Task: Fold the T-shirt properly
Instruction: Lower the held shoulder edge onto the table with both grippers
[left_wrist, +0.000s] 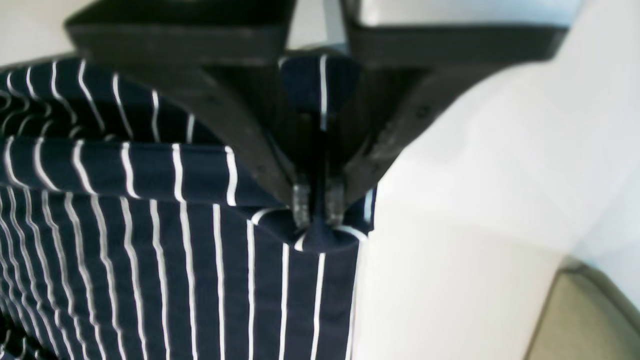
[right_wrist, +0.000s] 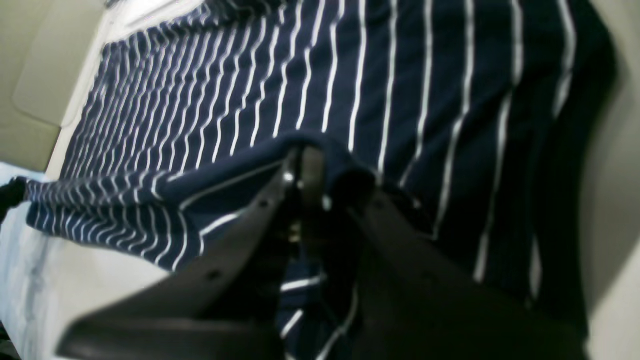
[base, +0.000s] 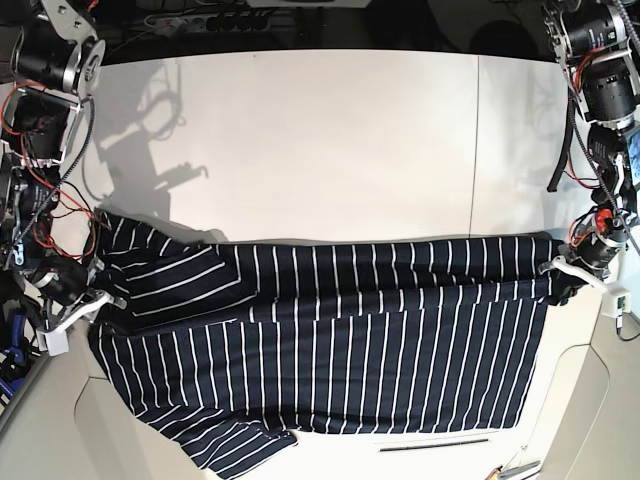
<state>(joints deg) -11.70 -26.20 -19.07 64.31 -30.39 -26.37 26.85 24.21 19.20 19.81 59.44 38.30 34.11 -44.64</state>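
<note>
The T-shirt (base: 350, 340), dark navy with thin white stripes, lies stretched sideways across the near part of the white table (base: 320, 140). A fold of cloth runs along its far edge. My left gripper (base: 556, 270) is at the shirt's right edge. In the left wrist view it (left_wrist: 318, 206) is shut on a bunched corner of the shirt (left_wrist: 150, 250). My right gripper (base: 103, 297) is at the shirt's left edge by a sleeve. In the right wrist view it (right_wrist: 302, 172) is shut on a rolled hem of the shirt (right_wrist: 350, 75).
Beige surfaces (base: 590, 400) border the table at the near left and near right. Bare white table top lies behind the shirt. Both arm bases with wiring (base: 40, 120) stand at the sides.
</note>
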